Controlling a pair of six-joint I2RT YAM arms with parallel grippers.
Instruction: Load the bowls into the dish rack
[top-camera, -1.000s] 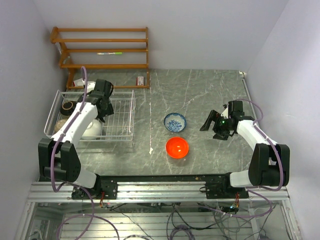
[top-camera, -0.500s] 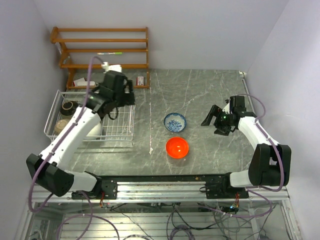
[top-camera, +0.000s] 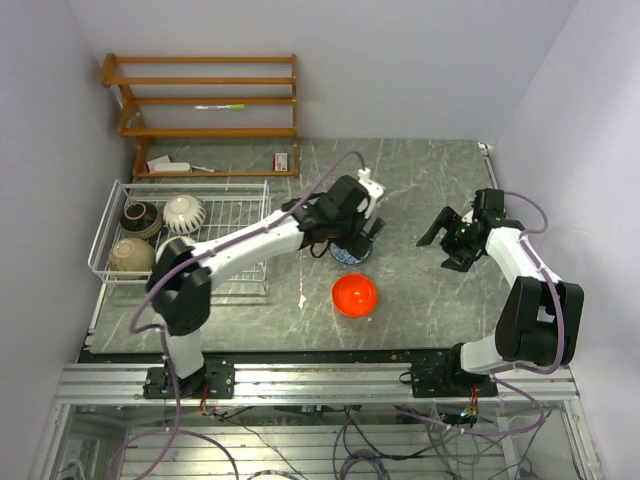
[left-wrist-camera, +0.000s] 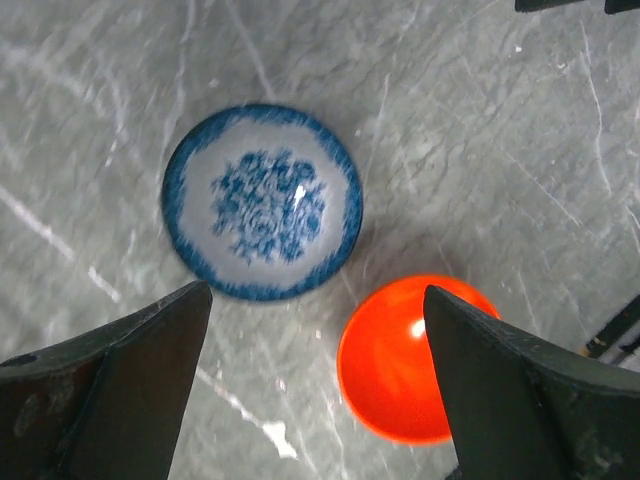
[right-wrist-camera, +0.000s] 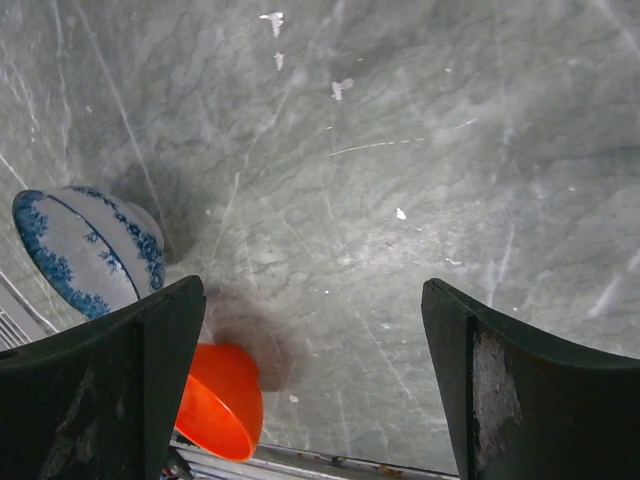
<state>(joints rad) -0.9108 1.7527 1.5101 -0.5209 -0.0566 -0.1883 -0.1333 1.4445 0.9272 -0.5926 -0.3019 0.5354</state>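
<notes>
The blue-and-white bowl (left-wrist-camera: 262, 200) and orange-red bowl (left-wrist-camera: 410, 360) sit upright mid-desk (top-camera: 420, 170), just apart. Both look hard, glossy and chippable, so pinching one rim wall seems safest. The left gripper (left-wrist-camera: 315, 295) hangs spread above the patterned one; the right gripper (right-wrist-camera: 313, 290), also spread, holds nothing. The dish rack (top-camera: 238, 250) at left holds four bowls (top-camera: 184, 212).

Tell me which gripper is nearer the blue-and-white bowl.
Left. The left gripper hovers open right above the blue-and-white bowl; the right gripper is off to its right, clearly apart.
</notes>
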